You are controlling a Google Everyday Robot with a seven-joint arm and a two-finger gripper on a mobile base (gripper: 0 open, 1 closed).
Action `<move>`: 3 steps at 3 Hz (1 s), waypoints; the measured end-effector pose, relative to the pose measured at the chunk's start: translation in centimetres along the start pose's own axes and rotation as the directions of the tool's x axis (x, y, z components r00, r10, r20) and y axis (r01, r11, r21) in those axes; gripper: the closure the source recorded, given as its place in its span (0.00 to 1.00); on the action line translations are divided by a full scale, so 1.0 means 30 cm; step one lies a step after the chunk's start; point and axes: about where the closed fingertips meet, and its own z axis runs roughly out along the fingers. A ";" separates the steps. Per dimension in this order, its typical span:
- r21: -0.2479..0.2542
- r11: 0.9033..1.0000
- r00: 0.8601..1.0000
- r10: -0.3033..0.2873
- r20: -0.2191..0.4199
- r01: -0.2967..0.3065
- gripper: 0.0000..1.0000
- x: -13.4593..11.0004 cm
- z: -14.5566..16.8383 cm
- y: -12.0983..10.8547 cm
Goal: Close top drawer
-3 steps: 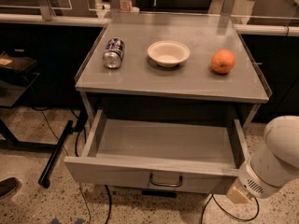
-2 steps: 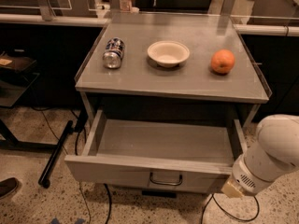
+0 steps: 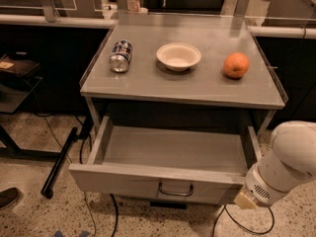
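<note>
The tool point(image 3: 245, 200) sits low at the right, just beside the right end of the top drawer's front. Only a pale tip shows below the fat white arm point(image 3: 291, 159), so I cannot tell whether it is apart or together.

The top drawer point(image 3: 148, 177) is pulled well out from under the desk point(image 3: 197, 85), its grey tray bare. Its front runs side to side across the view, stretching away from the tool toward the left. The dark loop handle point(image 3: 176, 189) at its middle is well apart from the tool. I'd say closing calls for a push on that front, straight back under the desk, and better nearer the middle.

On the desk lie a tipped can point(image 3: 120, 56), a white bowl point(image 3: 178, 56) and an orange point(image 3: 236, 65). The can's blue and silver label is unreadable.
</note>
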 end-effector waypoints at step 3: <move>0.000 1.000 1.000 0.000 0.000 0.000 0.04 0.000 0.000 0.000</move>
